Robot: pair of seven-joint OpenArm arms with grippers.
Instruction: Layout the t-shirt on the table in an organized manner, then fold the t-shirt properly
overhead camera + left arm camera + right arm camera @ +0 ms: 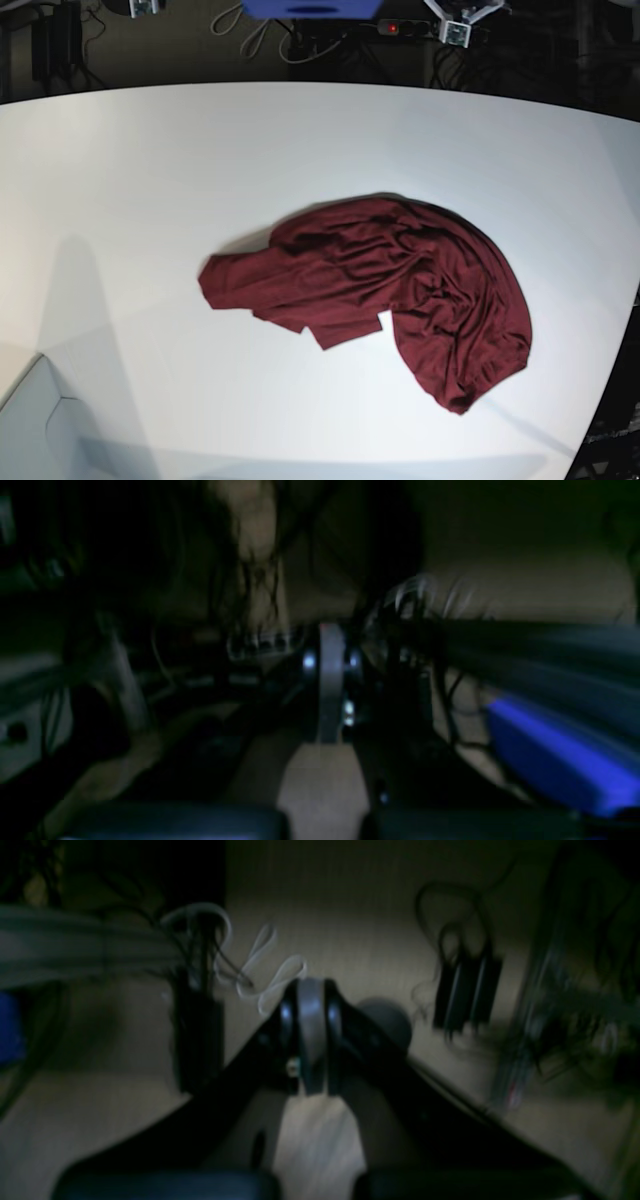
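Crumpled maroon t-shirt (375, 290) sprawls on the white table (150, 180), long axis running crosswise; both grippers (330, 690) (311, 1040), pinched closed and empty, hang off-table, neither demonstrably nearer.

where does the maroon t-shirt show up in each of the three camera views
Left wrist: not in it; only the shut left hand over a dark floor.
Right wrist: not in it; only the shut right hand over floor and cables.
Base: the t-shirt lies crumpled right of centre on the table.
Shared landmark: the blue object, also at the right wrist view's left edge.
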